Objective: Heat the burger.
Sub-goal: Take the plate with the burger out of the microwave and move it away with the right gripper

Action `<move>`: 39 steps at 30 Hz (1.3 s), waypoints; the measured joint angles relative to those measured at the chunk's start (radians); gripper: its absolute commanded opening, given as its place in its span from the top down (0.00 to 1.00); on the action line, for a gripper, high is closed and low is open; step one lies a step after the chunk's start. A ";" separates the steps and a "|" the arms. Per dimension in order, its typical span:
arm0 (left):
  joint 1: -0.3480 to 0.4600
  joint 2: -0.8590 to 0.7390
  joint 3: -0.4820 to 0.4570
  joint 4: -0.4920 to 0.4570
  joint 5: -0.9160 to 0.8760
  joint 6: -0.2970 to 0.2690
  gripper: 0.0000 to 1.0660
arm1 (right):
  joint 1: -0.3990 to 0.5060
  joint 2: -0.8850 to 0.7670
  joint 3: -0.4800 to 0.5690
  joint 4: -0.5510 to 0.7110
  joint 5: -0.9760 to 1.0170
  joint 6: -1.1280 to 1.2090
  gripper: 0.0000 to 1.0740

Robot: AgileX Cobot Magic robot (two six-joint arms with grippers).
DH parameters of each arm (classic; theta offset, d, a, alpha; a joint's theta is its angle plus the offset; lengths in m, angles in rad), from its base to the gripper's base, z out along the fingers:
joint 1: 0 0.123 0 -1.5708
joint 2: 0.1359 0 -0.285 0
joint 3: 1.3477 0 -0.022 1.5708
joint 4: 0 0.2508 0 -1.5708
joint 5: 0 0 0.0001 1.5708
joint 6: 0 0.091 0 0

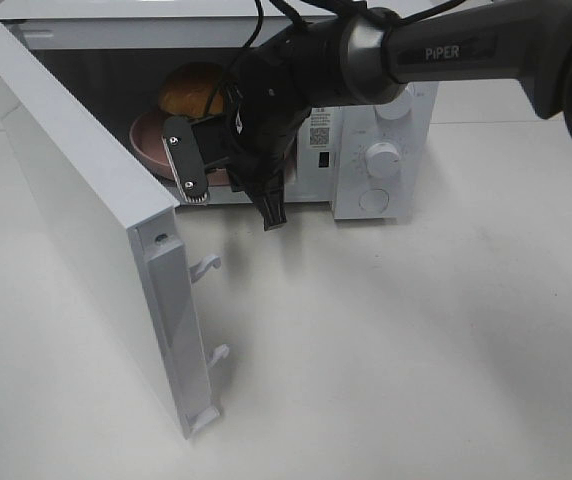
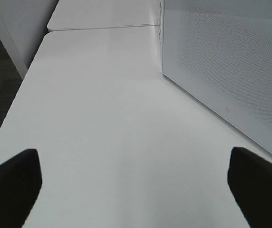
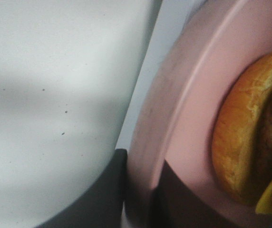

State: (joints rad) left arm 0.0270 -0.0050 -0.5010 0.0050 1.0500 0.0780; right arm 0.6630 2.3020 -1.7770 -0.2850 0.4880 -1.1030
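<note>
A white microwave [image 1: 381, 150] stands at the back of a pale table [image 1: 416, 350], its door [image 1: 86, 230] swung wide open toward the left. Inside the cavity, the burger [image 1: 188, 90] sits on a pink plate [image 1: 146, 140] (only its golden bun top shows behind the arm). The right arm [image 1: 446, 50], dark and marked PIPER, reaches in from the right edge across the front of the oven. The right gripper [image 1: 221, 185] is at the cavity's mouth, at the plate's front rim; whether its jaws clamp the rim cannot be told here.
</note>
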 measured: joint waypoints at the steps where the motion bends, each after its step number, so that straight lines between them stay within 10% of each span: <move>1: 0.000 0.000 0.000 0.000 0.000 0.000 0.06 | 0.000 0.000 0.000 0.000 0.000 0.000 1.00; 39: 0.000 0.000 0.000 0.002 0.000 0.003 0.06 | -0.021 -0.409 0.559 0.209 -0.202 -0.533 1.00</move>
State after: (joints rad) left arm 0.0270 -0.0050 -0.5010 0.0070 1.0500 0.0810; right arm 0.6420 1.8930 -1.2180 -0.0760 0.2860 -1.6360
